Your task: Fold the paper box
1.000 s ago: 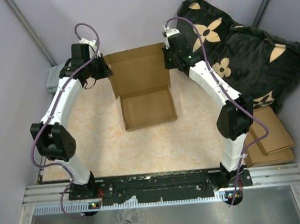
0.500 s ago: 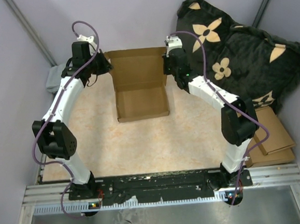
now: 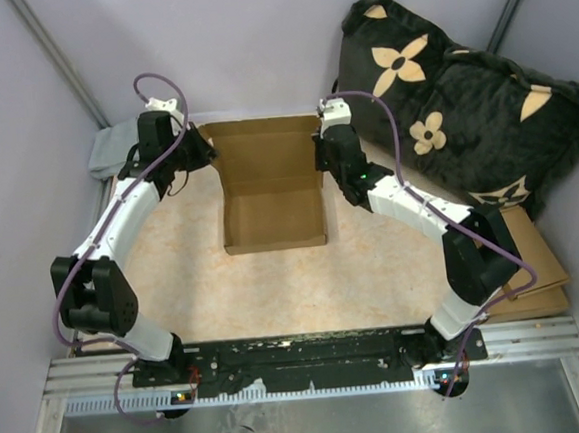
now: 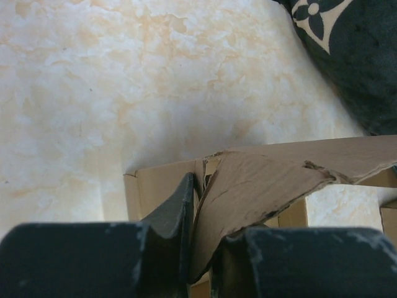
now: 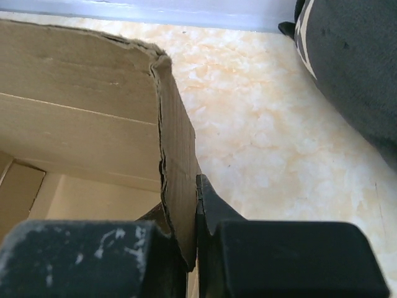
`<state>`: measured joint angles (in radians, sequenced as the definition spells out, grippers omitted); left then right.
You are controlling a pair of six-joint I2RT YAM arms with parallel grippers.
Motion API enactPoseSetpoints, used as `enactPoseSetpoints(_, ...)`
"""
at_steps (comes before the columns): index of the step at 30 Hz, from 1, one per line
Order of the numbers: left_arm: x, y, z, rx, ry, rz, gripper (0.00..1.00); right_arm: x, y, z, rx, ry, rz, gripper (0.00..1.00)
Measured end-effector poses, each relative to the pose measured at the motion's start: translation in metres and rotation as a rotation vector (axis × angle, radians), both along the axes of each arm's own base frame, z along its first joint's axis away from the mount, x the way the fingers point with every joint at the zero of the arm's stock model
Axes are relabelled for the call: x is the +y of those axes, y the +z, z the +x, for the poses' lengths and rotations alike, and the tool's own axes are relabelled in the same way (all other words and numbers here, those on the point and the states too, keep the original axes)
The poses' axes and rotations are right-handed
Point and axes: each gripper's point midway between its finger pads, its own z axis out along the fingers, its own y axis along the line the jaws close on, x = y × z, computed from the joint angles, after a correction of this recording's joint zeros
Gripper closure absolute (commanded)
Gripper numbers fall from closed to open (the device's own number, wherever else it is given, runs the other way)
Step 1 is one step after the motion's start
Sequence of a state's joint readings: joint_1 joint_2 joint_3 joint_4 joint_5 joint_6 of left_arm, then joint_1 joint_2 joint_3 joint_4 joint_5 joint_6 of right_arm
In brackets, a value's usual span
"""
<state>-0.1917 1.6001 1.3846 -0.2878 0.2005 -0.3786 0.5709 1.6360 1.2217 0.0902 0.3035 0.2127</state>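
The paper box (image 3: 271, 193) is a brown cardboard mailer, half formed, with its lid panel raised at the back of the table. My left gripper (image 3: 202, 143) is shut on the lid's left flap (image 4: 248, 186). My right gripper (image 3: 322, 152) is shut on the lid's right flap (image 5: 177, 167). Both hold the lid upright over the box tray, whose front wall faces the arm bases. In the left wrist view my gripper (image 4: 200, 248) pinches the flap. In the right wrist view my gripper (image 5: 193, 242) clamps the flap's edge.
A black cushion with tan flowers (image 3: 460, 93) leans at the back right. Stacked thicker cardboard pieces (image 3: 529, 268) lie at the right edge. A grey cloth (image 3: 112, 150) sits at the back left by the wall. A metal rail (image 3: 311, 360) runs along the near edge.
Both grippers have drawn the lid and the whole box toward the arm bases and squared it to the table. The lid stands steeper than before.
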Motion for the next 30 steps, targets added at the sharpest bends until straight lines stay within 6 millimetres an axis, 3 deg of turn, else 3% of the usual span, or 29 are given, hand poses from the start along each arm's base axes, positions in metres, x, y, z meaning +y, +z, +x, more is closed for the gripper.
enactPoseSetpoints(25,0.011,-0.008,-0.062,-0.017,0.004,-0.005,0.81,0.015,-0.011,-0.050,0.018,-0.096,0.073,0.89)
enactPoseSetpoints(28,0.012,-0.010,-0.071,-0.023,-0.008,0.007,0.80,0.013,-0.017,-0.062,0.042,-0.084,0.075,0.81)
enactPoseSetpoints(30,0.012,-0.011,-0.079,-0.029,-0.018,0.016,0.80,0.013,-0.026,-0.072,0.073,-0.066,0.063,0.69)
